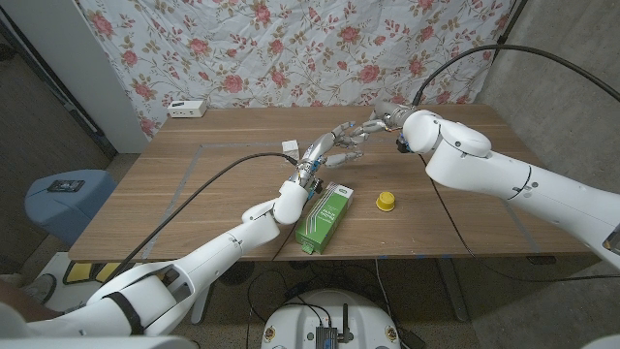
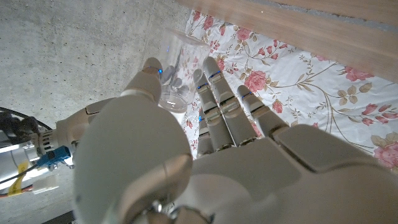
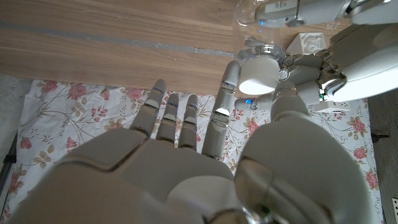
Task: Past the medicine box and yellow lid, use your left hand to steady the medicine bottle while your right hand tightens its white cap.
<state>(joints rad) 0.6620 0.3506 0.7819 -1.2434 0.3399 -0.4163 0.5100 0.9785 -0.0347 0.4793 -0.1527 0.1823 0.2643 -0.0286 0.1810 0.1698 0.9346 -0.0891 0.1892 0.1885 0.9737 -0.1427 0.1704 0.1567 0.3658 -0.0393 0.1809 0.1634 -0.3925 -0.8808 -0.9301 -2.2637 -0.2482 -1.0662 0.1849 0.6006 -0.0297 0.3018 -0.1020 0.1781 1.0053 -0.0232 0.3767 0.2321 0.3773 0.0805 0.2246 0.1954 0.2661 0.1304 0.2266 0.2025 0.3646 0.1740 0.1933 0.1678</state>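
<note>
Left hand (image 1: 325, 153) and right hand (image 1: 373, 125) are met at the medicine bottle (image 2: 177, 74), past the green medicine box (image 1: 323, 218) and yellow lid (image 1: 386, 201).

The clear bottle is gripped between the left hand's thumb and fingers (image 2: 214, 93), raised above the wooden table (image 1: 194, 184). Its white cap (image 3: 259, 75) is pinched by the right hand's thumb and fingers (image 3: 229, 78).

Wooden tabletop (image 1: 194, 184) with faint grey tape lines marking rectangle. Floral cloth (image 1: 291, 48) with pink roses hangs behind far edge. White power strip (image 1: 187, 109) at far left corner of tabletop. Small white object (image 1: 289, 145) on tabletop, past centre. Blue round stool (image 1: 58, 199) on floor, left of tabletop.
</note>
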